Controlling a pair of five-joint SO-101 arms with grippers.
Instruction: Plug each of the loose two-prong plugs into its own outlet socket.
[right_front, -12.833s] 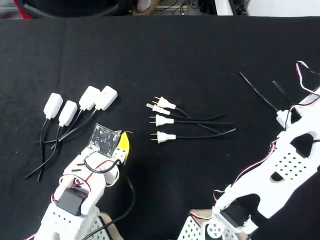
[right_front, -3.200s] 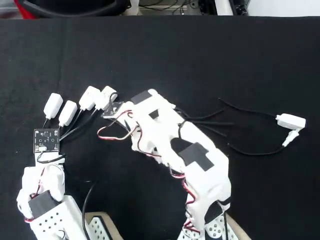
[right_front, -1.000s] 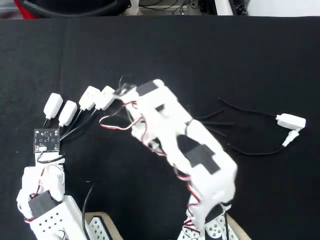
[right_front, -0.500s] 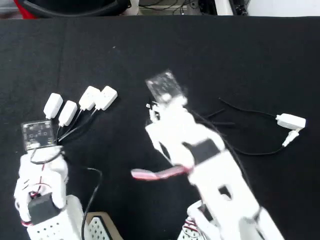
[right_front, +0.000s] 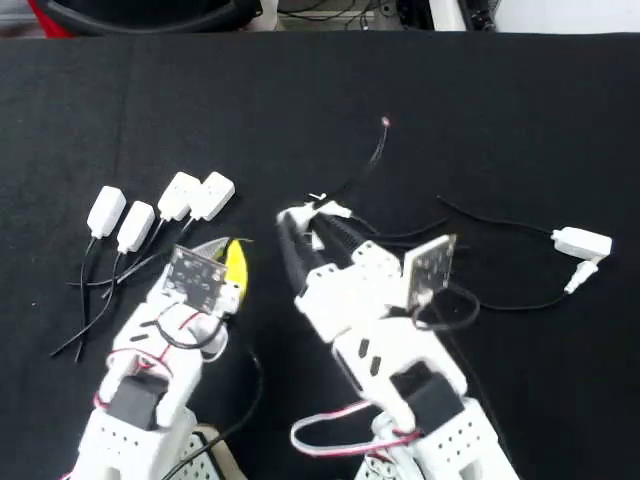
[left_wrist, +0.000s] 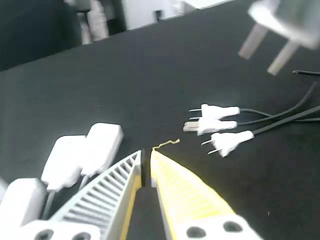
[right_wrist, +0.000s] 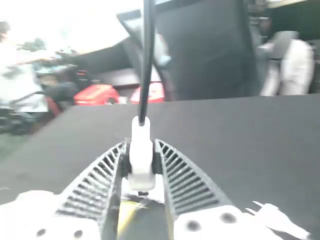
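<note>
Four sockets (right_front: 135, 226) left on the table (right_front: 450, 90), loose plugs (left_wrist: 216, 112) mid-table, plugged pair (right_front: 580, 243) far right.

Four white sockets (right_front: 210, 197) lie together on the black worktop (right_front: 500, 100), the left claw (right_front: 228, 245) just beside them. The right claw (right_front: 303, 220) is in the middle, by a plug (right_front: 333, 209).

Every plug (left_wrist: 215, 112) and socket (right_front: 210, 196) is white, their cords (left_wrist: 280, 113) and the table (right_front: 450, 90) black.

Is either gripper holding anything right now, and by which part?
The right gripper holds a two-prong plug by its white body, its cable running out past the jaws. The left gripper holds nothing, jaws together.
</note>
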